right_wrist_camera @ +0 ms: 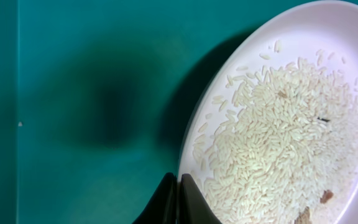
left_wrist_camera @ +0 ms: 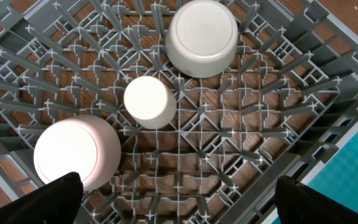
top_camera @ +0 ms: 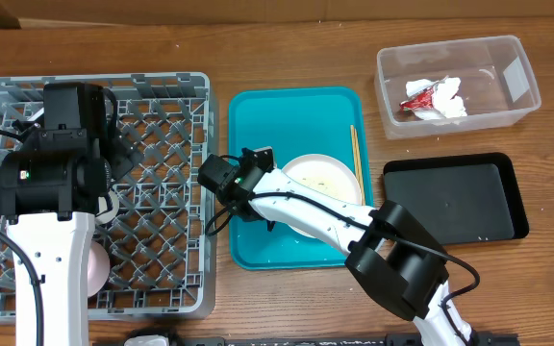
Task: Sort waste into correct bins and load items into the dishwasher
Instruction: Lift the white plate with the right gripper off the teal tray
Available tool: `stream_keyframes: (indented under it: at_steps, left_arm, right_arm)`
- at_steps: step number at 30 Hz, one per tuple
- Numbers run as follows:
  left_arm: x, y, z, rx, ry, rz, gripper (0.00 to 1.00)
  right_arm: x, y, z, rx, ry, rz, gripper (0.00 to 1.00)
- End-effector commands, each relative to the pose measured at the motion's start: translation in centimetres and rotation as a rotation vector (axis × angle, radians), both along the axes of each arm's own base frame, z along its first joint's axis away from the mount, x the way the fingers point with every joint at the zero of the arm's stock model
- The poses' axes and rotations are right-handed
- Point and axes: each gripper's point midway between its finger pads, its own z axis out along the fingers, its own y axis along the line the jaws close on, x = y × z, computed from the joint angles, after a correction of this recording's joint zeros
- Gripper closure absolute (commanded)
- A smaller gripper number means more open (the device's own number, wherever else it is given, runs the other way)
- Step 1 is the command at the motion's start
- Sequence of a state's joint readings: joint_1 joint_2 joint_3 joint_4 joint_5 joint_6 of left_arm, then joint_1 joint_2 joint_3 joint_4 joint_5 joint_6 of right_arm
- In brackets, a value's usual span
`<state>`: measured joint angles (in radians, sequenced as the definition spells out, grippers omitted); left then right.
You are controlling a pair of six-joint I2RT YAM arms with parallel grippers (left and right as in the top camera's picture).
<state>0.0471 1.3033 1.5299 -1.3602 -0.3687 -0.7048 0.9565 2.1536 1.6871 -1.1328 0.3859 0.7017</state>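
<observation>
The grey dish rack (top_camera: 176,144) fills the left side of the table (top_camera: 287,48). The left gripper (left_wrist_camera: 176,190) hangs above it, its 2 fingers spread wide with nothing between them. Right of the rack lies the teal serving tray (top_camera: 258,115). At the far right is the shallow black tray (top_camera: 455,202), with the clear plastic tub (top_camera: 522,96) beyond it, farther from the robot. The white plate (top_camera: 320,178) is over the teal tray's right half. The right gripper (right_wrist_camera: 180,190) is clenched on its left rim, fingertips nearly meeting over the edge, and a dark shadow falls on the teal beside the plate. Inside the rack, 3 white dishes stand upside down among the pegs: a bowl (left_wrist_camera: 201,37), a round dish (left_wrist_camera: 73,155) and a small cup (left_wrist_camera: 148,102) between them. The wooden chopsticks (top_camera: 355,154) lie on the teal tray, close by the plate's right edge. In the tub rest the crumpled napkin (top_camera: 447,101) and, touching it, the red wrapper (top_camera: 416,101). Rice grains (right_wrist_camera: 278,143) cover much of the plate, with a few brown specks among them.
</observation>
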Motion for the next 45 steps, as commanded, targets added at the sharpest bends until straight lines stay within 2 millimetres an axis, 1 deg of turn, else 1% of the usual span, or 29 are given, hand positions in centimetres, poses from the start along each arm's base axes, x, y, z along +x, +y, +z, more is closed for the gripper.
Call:
stream_keyframes:
  at_steps: [1, 6, 11, 19, 33, 40, 45]
  left_arm:
    - [0.1, -0.1, -0.2, -0.010, -0.003, 0.011, 0.00]
    - [0.1, -0.1, -0.2, -0.010, -0.004, 0.011, 0.00]
    - [0.1, -0.1, -0.2, -0.010, -0.004, 0.011, 0.00]
    - [0.1, -0.1, -0.2, -0.010, -0.003, 0.011, 0.00]
    - [0.1, -0.1, -0.2, -0.010, -0.004, 0.011, 0.00]
    - [0.1, -0.1, -0.2, -0.010, -0.004, 0.011, 0.00]
    - [0.1, -0.1, -0.2, -0.010, -0.004, 0.011, 0.00]
  right_arm:
    - [1.3, 0.5, 1.3, -0.015, -0.059, 0.025, 0.96]
    - [1.4, 0.1, 2.0, -0.041, -0.070, 0.028, 0.96]
    - [1.6, -1.2, 2.6, -0.113, -0.094, 0.029, 0.96]
    - [1.5, -1.3, 2.5, -0.117, -0.086, 0.029, 0.96]
    - [1.7, -2.1, 2.9, -0.163, -0.100, 0.044, 0.96]
    - [2.0, -3.4, 3.5, -0.226, -0.122, 0.041, 0.96]
    - [2.1, -5.4, 4.5, -0.290, -0.153, -0.037, 0.96]
